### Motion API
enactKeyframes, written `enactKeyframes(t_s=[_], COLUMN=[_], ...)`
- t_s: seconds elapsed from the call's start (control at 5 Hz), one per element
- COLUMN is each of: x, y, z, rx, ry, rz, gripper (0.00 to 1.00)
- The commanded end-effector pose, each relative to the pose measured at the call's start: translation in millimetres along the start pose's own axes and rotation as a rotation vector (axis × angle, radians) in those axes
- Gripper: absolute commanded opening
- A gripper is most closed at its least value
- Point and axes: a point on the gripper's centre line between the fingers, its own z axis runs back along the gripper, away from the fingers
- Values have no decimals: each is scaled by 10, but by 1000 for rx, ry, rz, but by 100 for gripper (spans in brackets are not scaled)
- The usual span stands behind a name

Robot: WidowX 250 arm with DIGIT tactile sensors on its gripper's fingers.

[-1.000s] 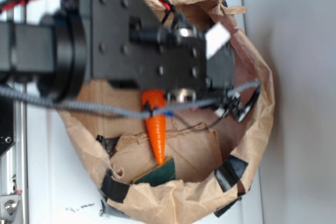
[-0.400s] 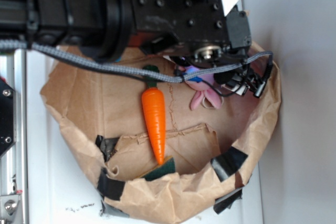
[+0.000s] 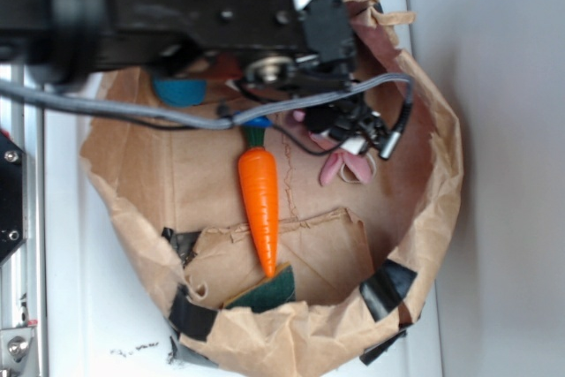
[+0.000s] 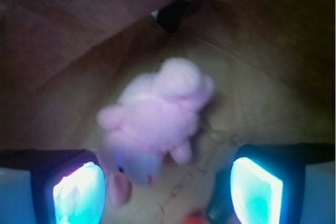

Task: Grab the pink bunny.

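Note:
The pink bunny [image 4: 157,119] lies on the brown paper floor of the bag, its whitish face toward my fingers and one ear hanging down near the left pad. In the exterior view only its ears [image 3: 346,166] show below the black arm. My gripper [image 4: 167,190] is open, its two glowing pads [image 4: 79,192] wide apart, and the bunny's head sits between them, nearer the left one. In the exterior view the gripper [image 3: 349,134] is mostly hidden by cables and the arm body.
An orange toy carrot [image 3: 259,202] with a green top lies left of the bunny. A teal ball [image 3: 180,90] peeks out under the arm. The crumpled paper bag wall [image 3: 441,200] rings everything, patched with black tape [image 3: 387,287]. A green pad [image 3: 265,293] lies at the front.
The arm has swung up and left across the bag, uncovering the carrot and then the teal ball. The bunny's ears stay in place.

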Motion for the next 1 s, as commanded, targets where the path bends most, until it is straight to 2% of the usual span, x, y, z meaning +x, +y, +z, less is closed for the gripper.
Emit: enactKeyframes(t_s=[0.0, 0.2, 0.6, 0.8], x=[94, 140, 79, 15], y=[-74, -175, -327, -296], z=[-23, -139, -344, -399], rx=[-31, -11, 6, 17], ry=[-74, -80, -146, -159], rz=[141, 187, 184, 113], gripper=[100, 100, 100, 100])
